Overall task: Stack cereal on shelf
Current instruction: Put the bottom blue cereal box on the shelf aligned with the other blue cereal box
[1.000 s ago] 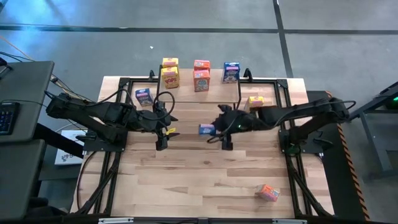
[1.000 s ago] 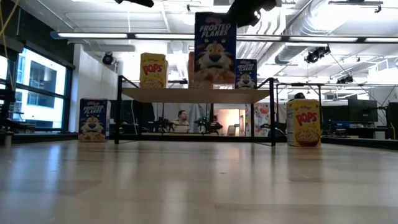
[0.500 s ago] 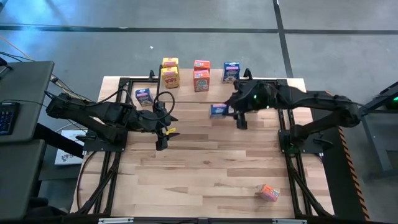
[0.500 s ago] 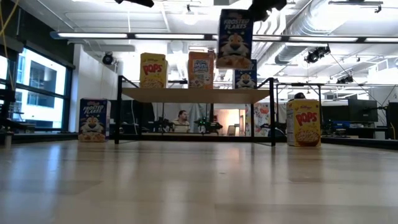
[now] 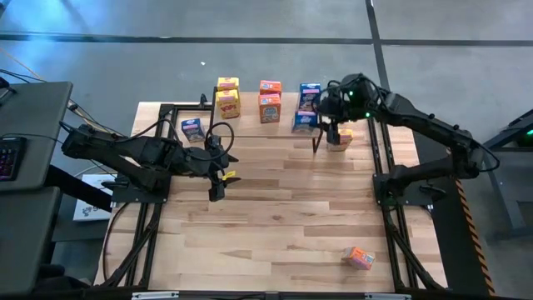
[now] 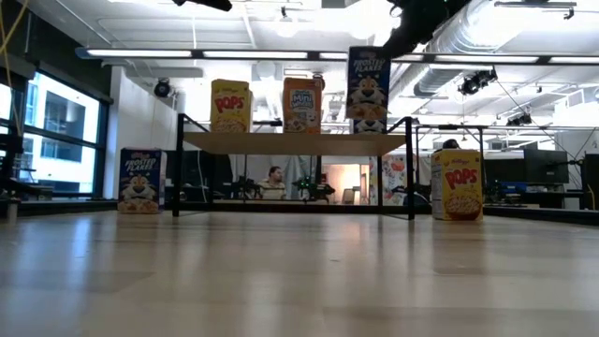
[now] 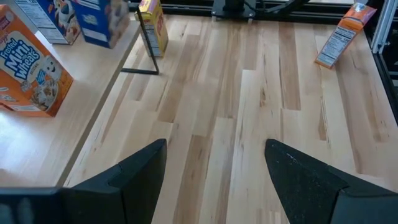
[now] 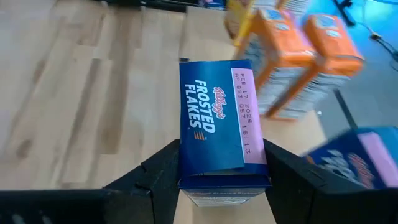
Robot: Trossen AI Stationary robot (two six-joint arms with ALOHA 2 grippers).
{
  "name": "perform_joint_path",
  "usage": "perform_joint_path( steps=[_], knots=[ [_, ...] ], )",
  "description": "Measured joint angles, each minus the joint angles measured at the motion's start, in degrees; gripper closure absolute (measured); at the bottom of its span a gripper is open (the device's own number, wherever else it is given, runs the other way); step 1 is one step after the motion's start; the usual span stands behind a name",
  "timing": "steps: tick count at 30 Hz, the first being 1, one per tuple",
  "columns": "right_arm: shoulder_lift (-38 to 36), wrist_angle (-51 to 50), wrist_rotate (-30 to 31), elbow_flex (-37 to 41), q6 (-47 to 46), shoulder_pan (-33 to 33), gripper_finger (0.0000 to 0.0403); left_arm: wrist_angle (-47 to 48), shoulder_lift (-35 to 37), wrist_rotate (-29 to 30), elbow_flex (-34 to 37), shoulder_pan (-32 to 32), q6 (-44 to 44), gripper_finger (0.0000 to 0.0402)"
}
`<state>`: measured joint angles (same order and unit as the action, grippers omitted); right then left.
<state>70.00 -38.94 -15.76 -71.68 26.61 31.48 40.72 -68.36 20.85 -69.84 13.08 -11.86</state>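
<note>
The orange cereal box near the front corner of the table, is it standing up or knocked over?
Knocked over. The orange box lies flat on the table, apart from the others.

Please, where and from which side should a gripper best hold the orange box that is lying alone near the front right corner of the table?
The orange box seems to lie flat on a broad face, askew to the table edges, with nothing around it. I would come from above, turn the wrist to match its slant, and close on its two long narrow sides at mid-length.
</note>
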Motion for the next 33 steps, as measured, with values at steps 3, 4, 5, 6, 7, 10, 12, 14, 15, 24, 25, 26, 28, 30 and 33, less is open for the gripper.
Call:
perform_joint_path(
  steps=[3,4,5,6,7,10,12,14,15,24,25,26,28,30,33],
  knots=[
    [0.0,-0.9,-2.3,0.0,2.0,3.6,0.0214,-0.4,0.0,1.7,0.0,0.0,0.0,0.0138],
    [0.0,-0.9,-3.3,0.0,2.3,4.6,0.0214,-0.3,0.0,2.5,0.0,0.0,0.0,0.0138],
    [0.0,-0.8,-4.5,0.0,2.4,5.7,0.0214,-0.4,0.0,3.6,0.0,0.0,0.0,0.0138],
    [0.0,-0.7,-5.6,0.0,2.7,6.6,0.0214,-0.4,0.0,4.6,0.0,-0.2,0.0,0.0138],
    [0.0,-0.7,-6.4,0.0,3.2,7.4,0.0214,-0.4,0.0,5.7,0.0,-0.5,0.0,0.0138],
    [0.0,-0.7,-7.4,0.0,4.5,9.4,0.0214,-0.3,0.0,8.4,0.0,-2.1,0.0,0.0138],
    [0.0,-0.7,-8.0,0.0,5.0,10.3,0.0214,-0.3,0.0,8.9,0.0,-3.7,0.2,0.0138],
    [0.1,-0.7,-9.0,0.0,5.4,11.0,0.0214,-0.3,0.0,8.9,0.0,-5.1,1.0,0.0138],
    [0.2,-0.7,-9.8,0.0,5.6,11.2,0.0214,-0.3,0.0,8.9,0.0,-5.8,1.5,0.0138],
    [3.2,-0.6,-10.5,0.0,6.9,12.9,0.0214,-0.3,0.0,9.0,0.0,-10.9,2.1,0.0138],
    [3.4,-0.4,-10.4,0.0,6.9,12.9,0.0214,-0.3,0.0,9.0,0.0,-11.4,2.1,0.0138],
    [3.5,-0.2,-10.3,0.0,6.9,12.9,0.0214,-0.3,0.0,9.0,0.0,-11.9,2.1,0.0138],
    [3.6,-0.2,-9.7,0.0,6.9,12.9,0.0214,-0.4,0.0,9.0,0.0,-12.8,2.8,0.0138],
    [3.6,-0.2,-9.8,0.0,7.1,12.9,0.0214,-0.5,0.0,9.0,0.0,-13.8,3.7,0.0138],
    [3.6,-0.2,-9.6,0.0,7.2,12.9,0.0214,-0.6,0.0,9.0,0.0,-14.8,4.0,0.0138]
  ],
)
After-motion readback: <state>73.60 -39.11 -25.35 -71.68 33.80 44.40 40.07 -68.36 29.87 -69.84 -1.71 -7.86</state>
